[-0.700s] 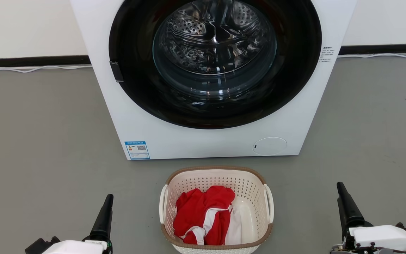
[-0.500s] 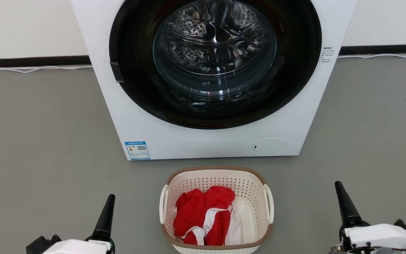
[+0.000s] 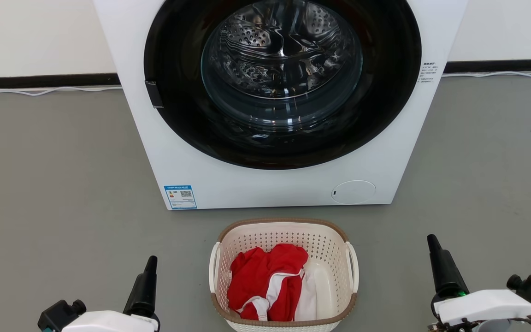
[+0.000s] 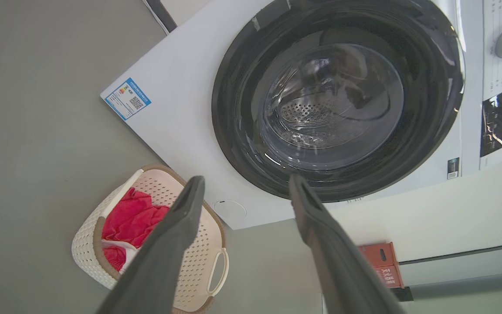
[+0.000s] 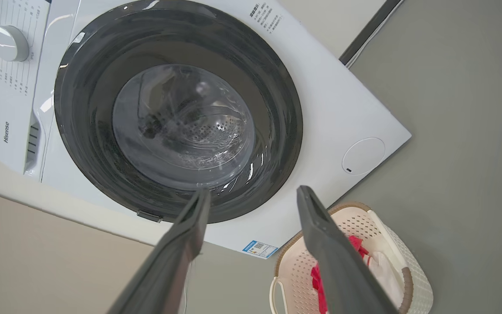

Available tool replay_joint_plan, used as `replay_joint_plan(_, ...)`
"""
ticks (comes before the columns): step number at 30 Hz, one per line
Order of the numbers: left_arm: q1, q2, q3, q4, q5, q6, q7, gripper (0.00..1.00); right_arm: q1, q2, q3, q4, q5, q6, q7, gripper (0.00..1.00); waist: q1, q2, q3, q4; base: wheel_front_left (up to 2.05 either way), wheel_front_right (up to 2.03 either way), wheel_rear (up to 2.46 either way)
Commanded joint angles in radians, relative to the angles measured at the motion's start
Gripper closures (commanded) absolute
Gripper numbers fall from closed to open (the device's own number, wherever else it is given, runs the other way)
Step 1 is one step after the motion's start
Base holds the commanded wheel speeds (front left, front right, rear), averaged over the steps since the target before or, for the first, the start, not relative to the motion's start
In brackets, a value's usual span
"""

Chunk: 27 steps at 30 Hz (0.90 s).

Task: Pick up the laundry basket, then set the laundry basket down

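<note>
At bottom centre of the head view, upright on the grey floor (image 3: 53,184), just in front of the white washing machine (image 3: 247,189): the laundry basket (image 3: 288,236), its near edge cut off by the frame's bottom. Inside, a crumpled red garment (image 3: 261,276) with white trim beside a white cloth (image 3: 314,288); basket bottom mostly hidden.

In the left wrist view, left gripper (image 4: 246,179) with jaws spread wide, nothing between them, one finger covering part of the basket at lower left. In the right wrist view, right gripper (image 5: 254,190) equally wide and holding nothing, one finger hiding the basket's middle at lower right.

Back in the head view, only a single dark finger of each made out: one at lower left (image 3: 143,290), one at lower right (image 3: 440,267), both well apart from the basket's side handles. Machine's top cropped; drum seen through reflections on the door glass.
</note>
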Motion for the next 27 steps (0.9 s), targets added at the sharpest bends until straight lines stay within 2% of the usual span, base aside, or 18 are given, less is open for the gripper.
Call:
replay_joint_plan(1, -0.044, 0.008, 0.007, -0.021, 0.048, 0.007, -0.013, 0.0, -0.045, -0.013, 0.016, -0.033, -0.055, 0.004, -0.021, 0.0, -0.0001, 0.0, 0.0, 0.0, 0.0, 0.0, 0.0)
replay_joint_plan(27, -0.055, 0.012, 0.0, -0.013, 0.382, 0.036, -0.086, 0.0, -0.072, -0.024, 0.051, -0.019, -0.424, 0.006, -0.095, 0.0, -0.0001, 0.0, 0.004, -0.002, 0.0, 0.0, 0.0)
